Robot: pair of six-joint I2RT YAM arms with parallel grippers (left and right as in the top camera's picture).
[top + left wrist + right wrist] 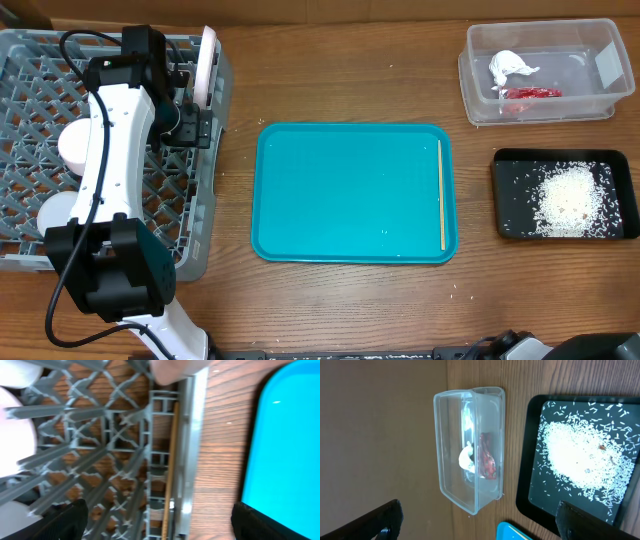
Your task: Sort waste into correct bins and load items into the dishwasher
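My left tool [158, 522] hangs spread wide over the right wall of the rack [30, 70], where a stick [170, 455] lies along the lattice. A plate [207, 60] stands on edge in that rack. My right tool [485, 524], also spread wide, is tilted towards the distant tub [445, 435], which holds the tissue [466, 458] and wrapper [488, 461].
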